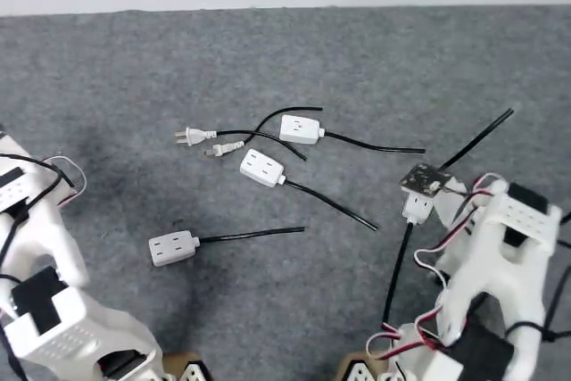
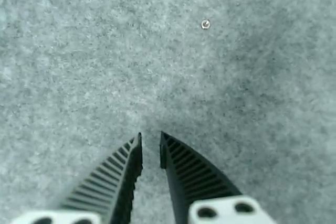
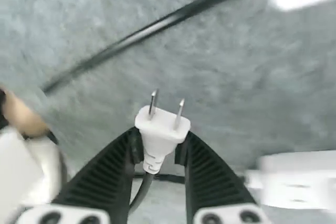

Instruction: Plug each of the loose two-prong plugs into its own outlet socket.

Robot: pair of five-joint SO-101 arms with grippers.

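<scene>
- The right gripper (image 3: pixel 159 139) is clamping a white two-prong plug (image 3: pixel 159 124) by its body. Both prongs are pointing away from the wrist, and the plug's black cord is dropping down between the fingers
- The left gripper (image 2: pixel 150 139) is hanging over bare grey mat (image 2: pixel 79 51) with its jaws nearly together, leaving a thin slit and gripping nothing. A small screw (image 2: pixel 205 23) is lying on the mat beyond the tips
- In the high view a fourth white socket is showing on the right arm's side, close to the gripped plug
- 4 white sockets are lying on the mat, each trailing a short black cord. The far socket (image 1: pixel 301 128) and the middle socket (image 1: pixel 262 168) are near each other, and the near socket (image 1: pixel 173 248) is lying apart on the left arm's side
- 2 loose plugs are lying just beside each other, on the left arm's side of the far socket: the larger plug (image 1: pixel 185 136) and the smaller plug (image 1: pixel 214 151)
- A blurred black cord (image 3: pixel 147 30) is running across the mat beyond the gripped plug
</scene>
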